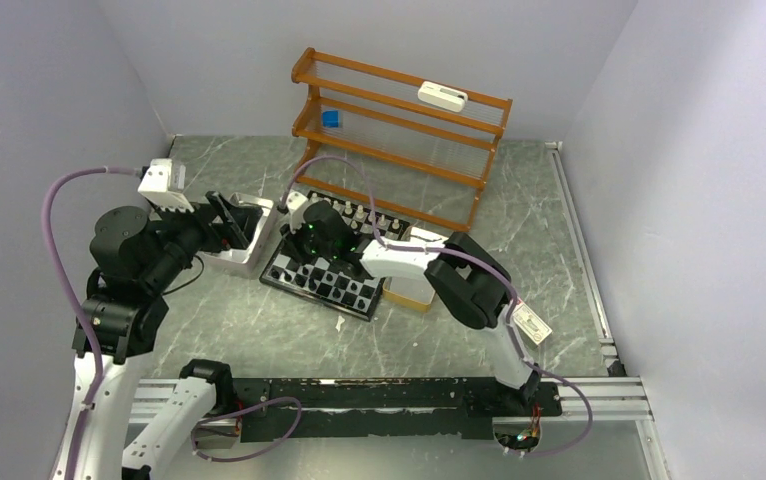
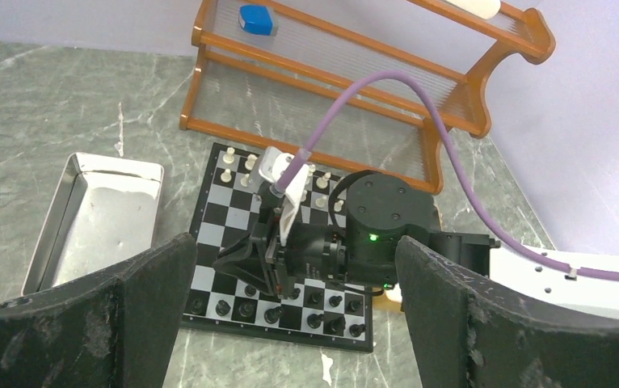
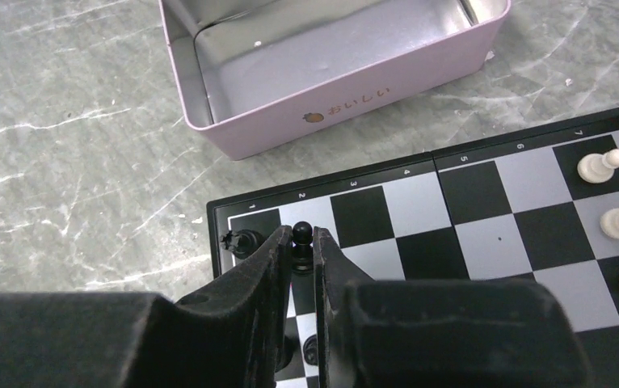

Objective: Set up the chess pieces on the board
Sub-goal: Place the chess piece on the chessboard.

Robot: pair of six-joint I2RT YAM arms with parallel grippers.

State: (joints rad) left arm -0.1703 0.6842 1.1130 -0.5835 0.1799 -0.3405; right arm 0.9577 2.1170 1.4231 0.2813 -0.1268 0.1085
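The board (image 1: pixel 302 292) lies mid-table and also shows in the left wrist view (image 2: pixel 233 208) and the right wrist view (image 3: pixel 419 212). White pieces (image 3: pixel 615 220) stand along its far side (image 2: pixel 235 166). Black pieces (image 2: pixel 324 320) stand along its near side. My right gripper (image 3: pixel 300 242) is shut on a black pawn (image 3: pixel 301 235), low over the board's left edge (image 1: pixel 294 250), beside a black rook (image 3: pixel 242 241) in the corner. I cannot tell if the pawn touches the board. My left gripper (image 2: pixel 290 323) is open and empty, above the metal tin (image 1: pixel 249 262), left of the board.
The empty metal tin (image 3: pixel 330 105) sits just left of the board; its rim shows in the left wrist view (image 2: pixel 52 230). A small tan box (image 1: pixel 409 296) sits at the board's right edge. A wooden rack (image 1: pixel 399 130) stands behind, holding a blue item (image 1: pixel 331 119) and a white item (image 1: pixel 442 96).
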